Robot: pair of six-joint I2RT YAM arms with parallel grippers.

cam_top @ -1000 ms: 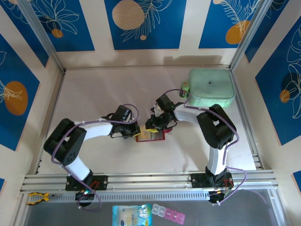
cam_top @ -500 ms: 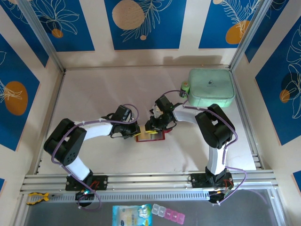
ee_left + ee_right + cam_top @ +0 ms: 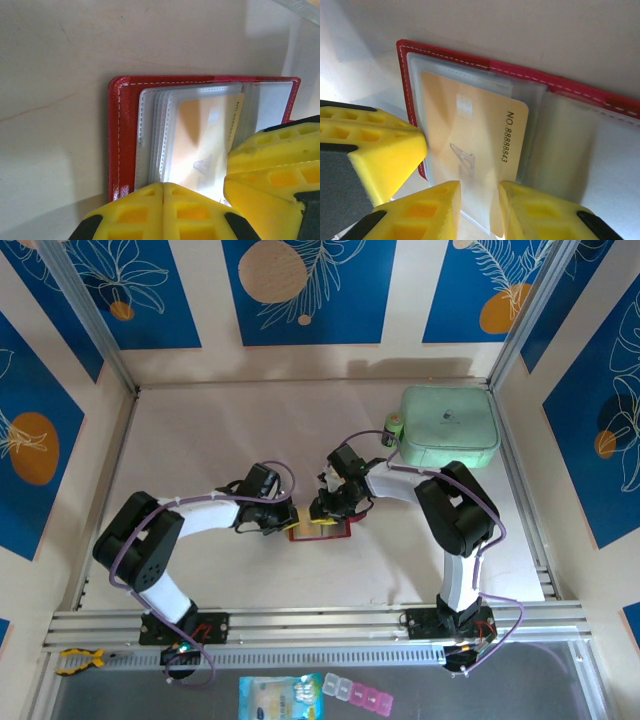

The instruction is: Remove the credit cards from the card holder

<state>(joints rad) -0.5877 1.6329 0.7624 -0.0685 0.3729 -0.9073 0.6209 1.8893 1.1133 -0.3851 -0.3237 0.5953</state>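
The red card holder (image 3: 322,531) lies open on the table, its clear pockets facing up (image 3: 120,140) (image 3: 520,70). A tan-gold credit card (image 3: 475,130) marked with a number sits in the top pocket (image 3: 205,130), its near end sticking out. My left gripper (image 3: 290,518) is shut, and its tips (image 3: 164,187) press on the holder's left edge. My right gripper (image 3: 322,508) stands narrowly open (image 3: 480,192), its tips on the card with the card's near end in the gap between them. A finger of each gripper shows in the other's wrist view.
A big mint green case (image 3: 448,428) stands at the back right, with a small green object (image 3: 395,426) at its left side. Aluminium rails (image 3: 320,620) run along the table's front edge. A packet (image 3: 280,698) and a pill box (image 3: 360,695) lie below them.
My right gripper has edged slightly left over the holder and narrowed a little. The left gripper and the holder have not moved.
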